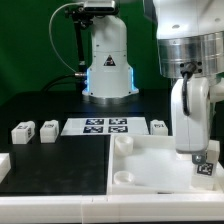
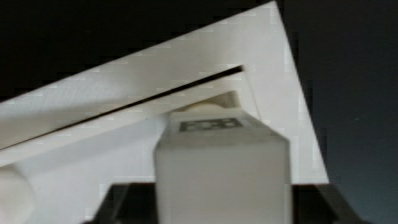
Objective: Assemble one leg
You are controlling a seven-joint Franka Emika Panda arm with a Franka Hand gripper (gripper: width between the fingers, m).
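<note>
My gripper [image 1: 197, 150] is at the exterior view's right, shut on a leg [image 1: 203, 165], a stubby white post with a black-and-white tag. It holds the leg upright at the right-hand corner of the large white square panel [image 1: 150, 165]. I cannot tell whether the leg is seated in the panel. In the wrist view the leg [image 2: 222, 165] fills the gap between the dark fingertips [image 2: 134, 208], its tag end over the panel's corner [image 2: 107, 110]. Three more legs lie on the black table: two at the left [image 1: 22, 131] [image 1: 48, 129] and one by the panel [image 1: 158, 126].
The marker board [image 1: 97, 126] lies flat behind the panel. The robot base [image 1: 107, 60] stands at the back centre. A white block [image 1: 3, 165] shows at the left edge. The panel has round corner holes [image 1: 124, 143].
</note>
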